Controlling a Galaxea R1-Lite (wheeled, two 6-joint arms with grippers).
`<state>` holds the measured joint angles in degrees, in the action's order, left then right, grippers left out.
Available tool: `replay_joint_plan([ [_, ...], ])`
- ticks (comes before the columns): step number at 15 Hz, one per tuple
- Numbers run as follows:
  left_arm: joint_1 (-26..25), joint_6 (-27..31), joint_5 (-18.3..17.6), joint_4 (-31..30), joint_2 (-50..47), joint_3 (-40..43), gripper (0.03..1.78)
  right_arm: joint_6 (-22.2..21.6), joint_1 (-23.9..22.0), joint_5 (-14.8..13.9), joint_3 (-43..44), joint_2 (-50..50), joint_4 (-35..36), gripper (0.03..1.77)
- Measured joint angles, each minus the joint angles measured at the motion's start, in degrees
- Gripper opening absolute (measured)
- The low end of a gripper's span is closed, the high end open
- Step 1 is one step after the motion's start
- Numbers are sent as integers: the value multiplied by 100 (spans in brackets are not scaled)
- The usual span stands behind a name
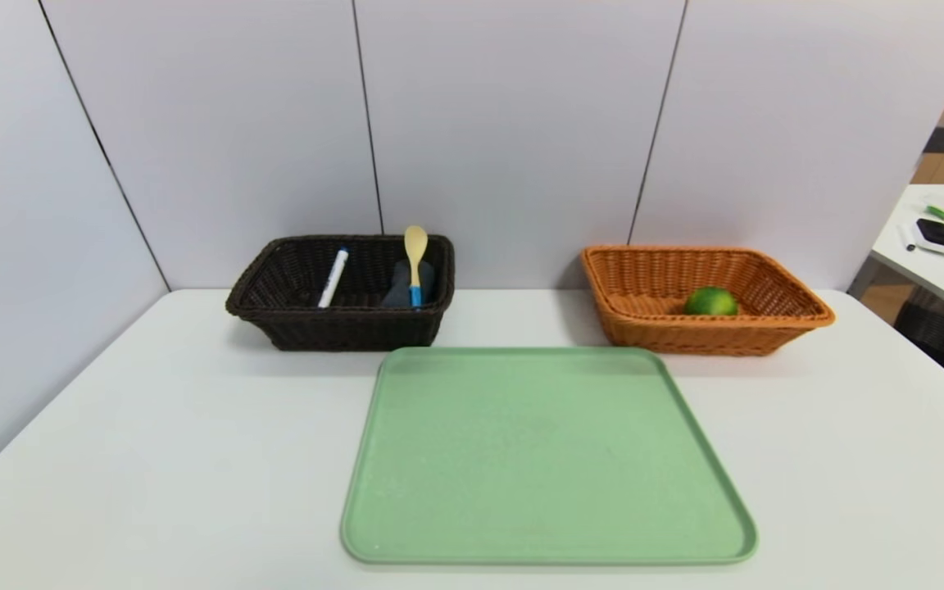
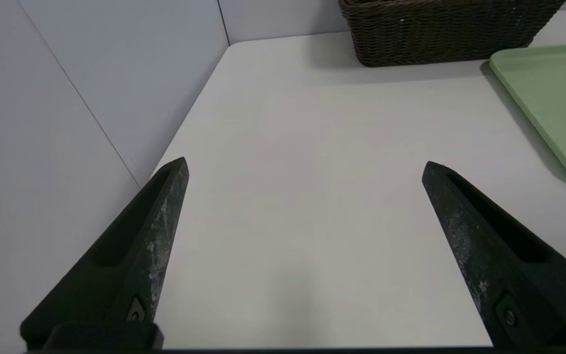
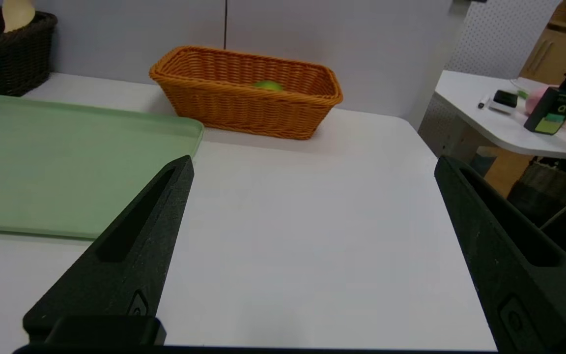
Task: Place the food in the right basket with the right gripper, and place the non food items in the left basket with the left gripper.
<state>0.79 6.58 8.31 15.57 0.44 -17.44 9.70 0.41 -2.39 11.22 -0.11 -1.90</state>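
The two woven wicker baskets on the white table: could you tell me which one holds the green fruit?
The orange-tan wicker basket holds the round green fruit; the dark brown one doesn't.

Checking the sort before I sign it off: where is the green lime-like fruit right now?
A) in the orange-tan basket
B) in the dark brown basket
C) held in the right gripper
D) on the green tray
A: the lime sits inside the orange-tan basket, while the green tray is bare and the right gripper is open, holding nothing.
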Motion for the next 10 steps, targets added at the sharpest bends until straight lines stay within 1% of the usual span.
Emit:
replay_joint_plan([
  [2,0,132,-2,-700,-33,532,169,154,-1,83,-728,0,1209,169],
  [3,0,184,-2,-998,-37,797,169,206,-1,162,-929,0,1741,169],
  [4,0,217,-9,-1331,-41,1086,169,241,-1,190,-1023,0,1935,169],
  [5,0,234,-63,-1651,-41,1335,169,265,-4,151,-1070,0,1858,169],
  [6,0,258,-241,-1972,-44,1508,169,272,-6,71,-1095,0,1563,169],
  [7,0,269,-505,-2141,-44,1629,169,256,-4,20,-1114,0,1159,169],
  [8,0,260,-711,-2074,-44,1685,169,226,-4,129,-1114,0,864,169],
  [9,0,204,-841,-1915,-44,1718,169,193,-1,260,-1117,0,641,169],
  [10,0,160,-947,-1798,-44,1726,169,178,-1,285,-1117,1,611,169],
])
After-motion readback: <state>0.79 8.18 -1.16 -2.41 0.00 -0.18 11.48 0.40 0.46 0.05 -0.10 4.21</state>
